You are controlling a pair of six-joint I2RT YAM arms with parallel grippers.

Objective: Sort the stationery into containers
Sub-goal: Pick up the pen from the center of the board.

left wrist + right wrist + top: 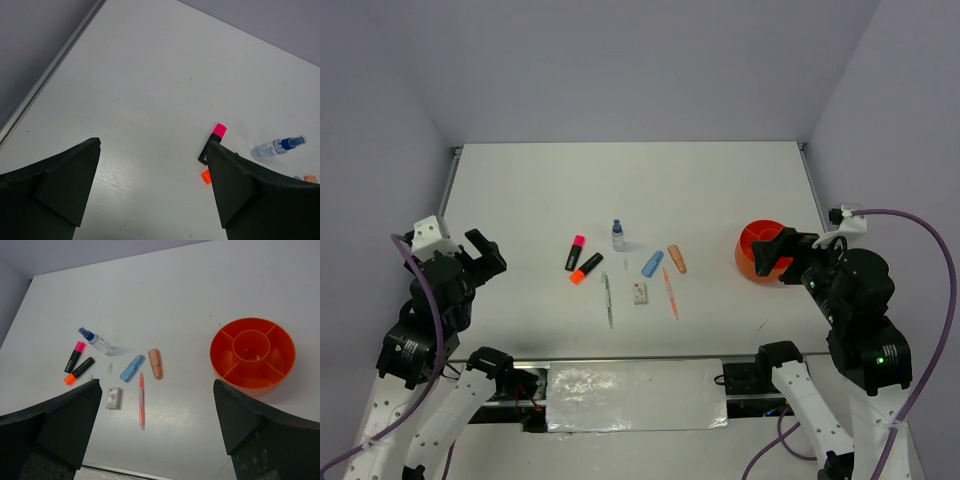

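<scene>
Walls (620, 70), pale grey, enclose white table (720, 190); left end effector (154, 144) and right end effector (156, 385) both gape.

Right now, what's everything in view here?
Pink-capped highlighter: one, black, group's left.
Orange-capped highlighter: one, black, beside it.
Bottle: one, clear, blue cap, far end.
Blue marker: one, blue, middle.
Peach marker: one, peach, beside blue marker.
Silver pen: one, silver, near side.
Orange pen: one, orange, near side.
White block: one, white, between pens.
Bowl: one, orange, table's right, empty.
Table: one, white, underneath.
Left tool: one, black, left, open.
Right tool: one, black, right, open.
</scene>
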